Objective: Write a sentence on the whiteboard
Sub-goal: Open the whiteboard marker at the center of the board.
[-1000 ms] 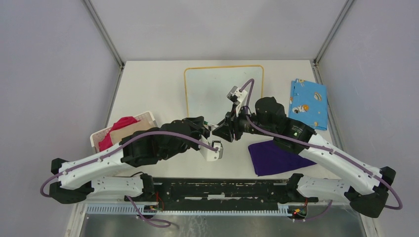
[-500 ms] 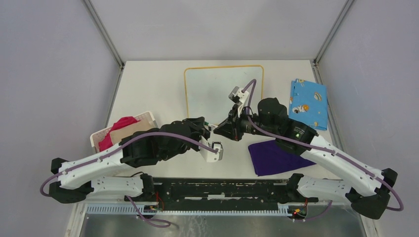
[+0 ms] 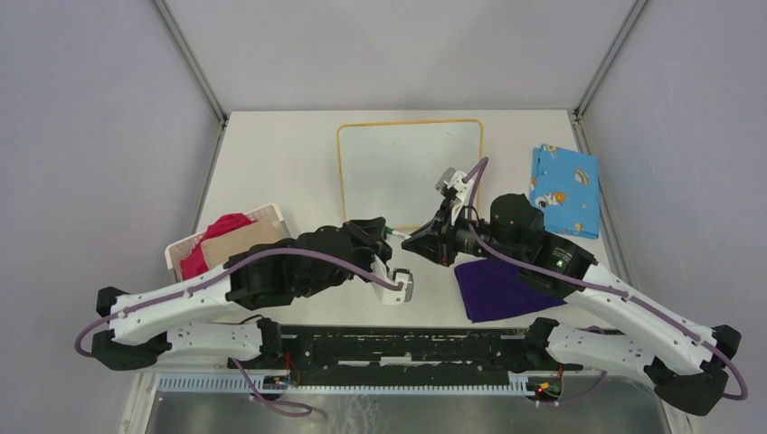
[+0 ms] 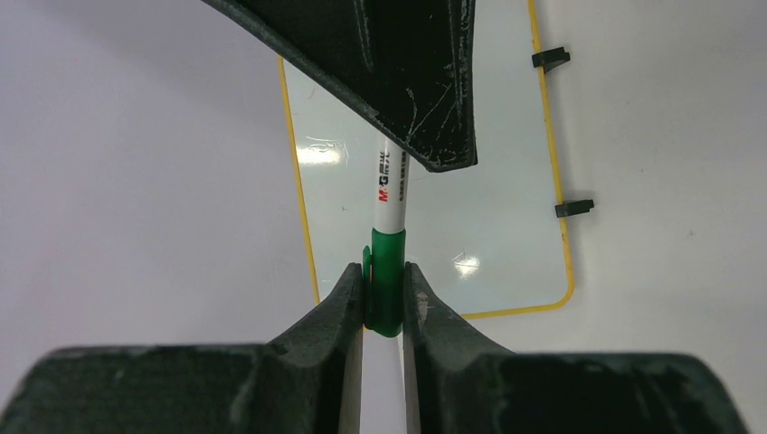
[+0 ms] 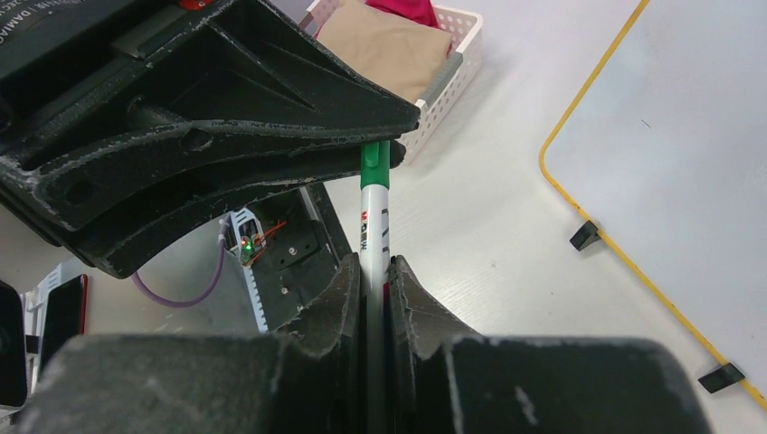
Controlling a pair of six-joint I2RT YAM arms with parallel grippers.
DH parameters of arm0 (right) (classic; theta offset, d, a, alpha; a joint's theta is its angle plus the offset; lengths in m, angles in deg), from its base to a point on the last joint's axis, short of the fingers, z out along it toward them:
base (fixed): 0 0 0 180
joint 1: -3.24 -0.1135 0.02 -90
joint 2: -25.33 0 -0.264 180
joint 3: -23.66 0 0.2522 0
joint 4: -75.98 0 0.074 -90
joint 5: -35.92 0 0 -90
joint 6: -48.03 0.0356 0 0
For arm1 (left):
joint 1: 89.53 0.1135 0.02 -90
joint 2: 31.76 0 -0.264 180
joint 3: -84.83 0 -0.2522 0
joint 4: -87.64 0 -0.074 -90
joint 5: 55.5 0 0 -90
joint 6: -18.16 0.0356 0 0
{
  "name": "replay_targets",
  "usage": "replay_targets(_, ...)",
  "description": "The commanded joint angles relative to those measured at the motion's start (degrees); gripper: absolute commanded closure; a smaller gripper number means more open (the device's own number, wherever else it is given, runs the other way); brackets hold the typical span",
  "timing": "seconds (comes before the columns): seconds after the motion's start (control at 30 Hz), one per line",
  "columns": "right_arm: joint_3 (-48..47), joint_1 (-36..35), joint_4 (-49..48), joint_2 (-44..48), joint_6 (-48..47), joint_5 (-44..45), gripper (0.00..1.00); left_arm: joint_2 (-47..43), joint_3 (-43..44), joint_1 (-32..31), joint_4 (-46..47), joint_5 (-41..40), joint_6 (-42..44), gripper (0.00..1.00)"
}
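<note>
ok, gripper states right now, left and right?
Left gripper: closed on the green cap of the marker.
Right gripper: closed on the white barrel of the same marker.

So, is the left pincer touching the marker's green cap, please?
Touching: the left wrist view shows the left pincer with both fingers pressed against the green cap.

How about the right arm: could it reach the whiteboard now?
Probably not freely: the right gripper and left gripper both clamp the capped marker, tying them together. The whiteboard lies ahead, unobstructed.
</note>
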Motion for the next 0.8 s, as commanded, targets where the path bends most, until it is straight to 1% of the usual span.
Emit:
replay_targets(0.0, 1.0, 0.5, 1.4, 4.3, 0.0, 1.3, 1.0, -1.3, -0.3, 1.4, -1.4, -9.1, 1.8, 0.98)
replay_targets(0.2, 2.4, 0.5, 1.6, 6.4, 0.4, 1.7, 1.0, -0.9, -0.9, 3.0, -0.3, -8.8, 1.9, 0.98)
replay_targets(0.37, 3.5, 0.5, 1.9, 7.8, 0.8, 1.9, 1.0, -0.4, -0.9, 5.3, -0.1, -6.6, 0.9, 0.98)
replay_targets(0.5, 3.6, 0.5, 2.4, 9.3, 0.6, 4.7, 1.0, 0.0, -1.0, 5.6, 0.0, -5.9, -0.2, 0.98)
replay_targets(0.57, 3.1, 0.5, 3.7, 10.3, -0.4, 9.3, 1.0, 0.1, -1.1, 5.7, 0.0, -6.3, -2.4, 0.98)
replay_targets(0.63, 3.1, 0.5, 5.8, 12.1, -1.5, 18.7, 1.0, 0.1, -0.8, 5.7, -0.1, -6.7, -7.2, 0.98)
replay_targets(0.7, 5.0, 0.5, 6.1, 15.1, -2.6, 26.5, 1.0, -0.6, -0.6, 5.7, -0.5, -6.3, -13.7, 0.98)
replay_targets(0.77, 8.1, 0.5, 5.0, 18.8, -3.6, 31.7, 1.0, -1.6, -0.5, 5.7, -0.7, -5.4, -22.3, 0.98)
